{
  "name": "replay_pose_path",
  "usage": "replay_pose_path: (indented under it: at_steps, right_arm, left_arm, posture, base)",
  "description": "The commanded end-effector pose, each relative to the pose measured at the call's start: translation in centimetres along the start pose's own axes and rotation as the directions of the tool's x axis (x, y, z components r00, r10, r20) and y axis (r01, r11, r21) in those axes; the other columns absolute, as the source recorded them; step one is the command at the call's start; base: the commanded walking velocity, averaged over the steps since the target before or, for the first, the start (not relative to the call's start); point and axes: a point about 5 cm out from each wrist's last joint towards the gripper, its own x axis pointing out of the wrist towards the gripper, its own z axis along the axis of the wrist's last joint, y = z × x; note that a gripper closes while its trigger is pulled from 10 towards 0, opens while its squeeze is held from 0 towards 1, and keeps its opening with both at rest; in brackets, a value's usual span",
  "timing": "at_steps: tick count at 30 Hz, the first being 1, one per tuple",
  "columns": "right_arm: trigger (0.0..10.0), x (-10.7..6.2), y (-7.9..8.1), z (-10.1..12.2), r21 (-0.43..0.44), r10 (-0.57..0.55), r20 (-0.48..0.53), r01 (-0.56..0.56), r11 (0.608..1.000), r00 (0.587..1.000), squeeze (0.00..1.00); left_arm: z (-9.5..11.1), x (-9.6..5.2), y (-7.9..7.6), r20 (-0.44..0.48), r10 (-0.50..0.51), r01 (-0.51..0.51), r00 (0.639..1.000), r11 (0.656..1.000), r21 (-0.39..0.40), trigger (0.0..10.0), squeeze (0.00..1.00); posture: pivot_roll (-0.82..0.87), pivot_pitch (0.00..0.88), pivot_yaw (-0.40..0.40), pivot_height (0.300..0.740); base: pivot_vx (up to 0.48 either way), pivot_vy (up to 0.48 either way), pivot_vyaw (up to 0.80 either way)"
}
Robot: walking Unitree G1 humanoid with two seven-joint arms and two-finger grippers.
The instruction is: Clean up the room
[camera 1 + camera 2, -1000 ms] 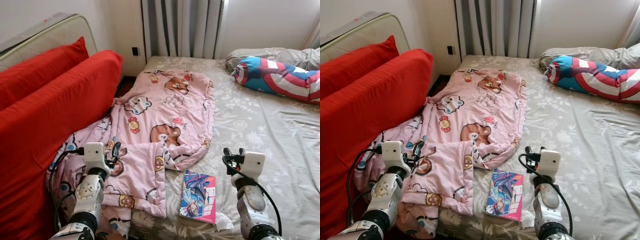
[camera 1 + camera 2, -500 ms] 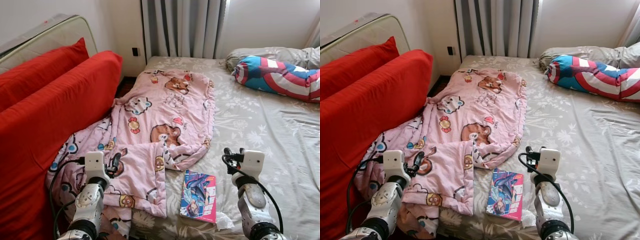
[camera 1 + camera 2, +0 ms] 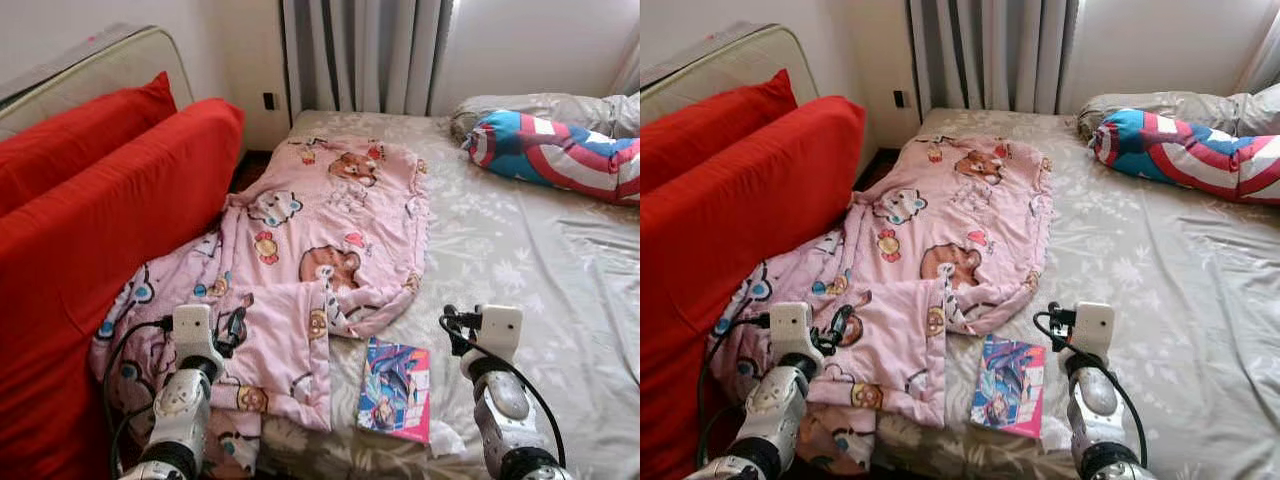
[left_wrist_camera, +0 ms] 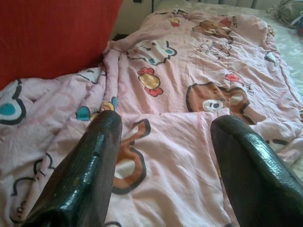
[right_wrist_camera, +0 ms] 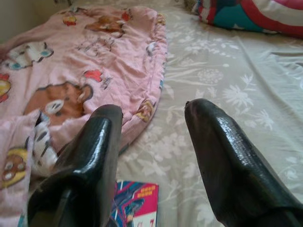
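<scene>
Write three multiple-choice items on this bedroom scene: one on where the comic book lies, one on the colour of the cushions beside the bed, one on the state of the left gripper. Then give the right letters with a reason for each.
1. Where does the comic book lie?
A. On the bed sheet at the near edge, beside the pink blanket
B. On top of the red cushions
C. Against the striped pillow

2. What colour are the cushions left of the bed?
A. Blue
B. Red
C. Grey

3. How is the left gripper?
A. Shut on the blanket
B. Shut on the book
C. Open, holding nothing

Answers:
1 A, the book rests flat on the floral sheet just right of the blanket's folded corner.
2 B, both cushions are plain red.
3 C, the left wrist view shows the two fingers spread apart with blanket visible between them.
</scene>
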Motion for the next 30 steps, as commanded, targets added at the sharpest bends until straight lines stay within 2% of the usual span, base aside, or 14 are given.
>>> replay_pose_path:
  at_steps: [1,5,10,17,30]
  right_arm:
    - [10.0,0.4,0.4,0.4,-0.015,0.019,0.001,-0.019,1.0,1.0,0.0]
    - [10.0,0.5,0.1,0.5,0.001,-0.007,-0.004,0.007,1.0,1.0,0.0]
    - [10.0,0.3,0.4,0.1,0.003,0.018,-0.026,-0.018,1.0,0.999,0.0]
    - [10.0,0.5,1.2,0.1,-0.004,0.063,-0.035,-0.063,0.998,0.997,0.0]
    - [10.0,0.6,1.5,0.1,0.013,0.075,-0.042,-0.075,0.997,0.996,0.0]
  left_arm:
    - [-0.4,-0.1,-0.3,-0.021,-0.006,0.006,1.0,1.0,-0.011,10.0,0.0]
    - [-0.7,-0.1,-0.5,-0.04,-0.009,0.009,0.999,1.0,-0.012,10.0,0.0]
    - [-0.8,-0.2,-0.7,-0.045,-0.017,0.017,0.999,1.0,-0.009,10.0,0.0]
    - [-0.6,0.0,-0.5,-0.04,-0.014,0.014,0.999,1.0,-0.009,10.0,0.0]
    - [-0.3,0.3,-0.3,-0.053,-0.015,0.015,0.998,1.0,-0.009,10.0,0.0]
  posture:
    - [0.03,0.0,0.01,0.681]
    - [0.02,0.0,0.012,0.681]
    - [0.03,0.0,0.011,0.681]
    - [0.03,0.0,0.019,0.637]
    - [0.03,0.0,0.03,0.637]
  base:
    - [0.0,0.0,0.0]
    - [0.0,0.0,0.0]
    - [0.0,0.0,0.0]
    - [0.0,0.0,0.0]
    - [0.0,0.0,0.0]
